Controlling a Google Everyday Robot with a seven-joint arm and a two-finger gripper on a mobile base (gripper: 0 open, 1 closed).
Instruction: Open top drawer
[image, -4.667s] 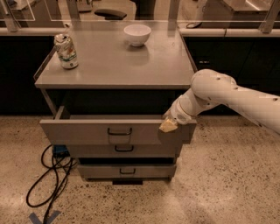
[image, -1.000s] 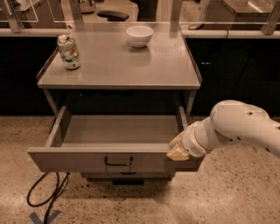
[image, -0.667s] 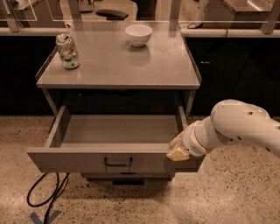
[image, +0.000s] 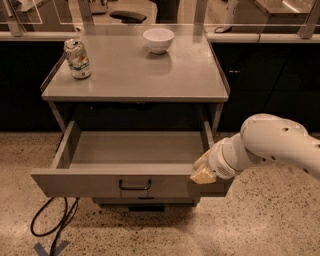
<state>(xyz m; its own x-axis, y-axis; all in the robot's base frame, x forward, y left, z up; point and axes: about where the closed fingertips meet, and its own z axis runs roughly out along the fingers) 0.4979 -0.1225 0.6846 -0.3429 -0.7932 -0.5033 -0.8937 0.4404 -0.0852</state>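
Note:
The top drawer (image: 100, 182) is a wide grey metal drawer pulled far out of the cabinet, its inside bare. A small black loop handle (image: 134, 186) sits at the centre of its front panel. My gripper (image: 203, 171) is at the right end of the drawer's front edge, its pale fingertips resting on the top of the front panel. The white arm (image: 270, 142) comes in from the right. The lower drawers are hidden under the open one.
A crumpled drink can (image: 77, 59) stands at the left of the grey cabinet top (image: 135, 75) and a white bowl (image: 158, 40) at the back middle. A black cable (image: 50, 222) lies on the speckled floor at the lower left. Dark cabinets stand behind.
Since 4.7 s ago the drawer has gone from slightly open to pulled far out, with the gripper moving toward the camera with it. Over the last second nothing has visibly moved.

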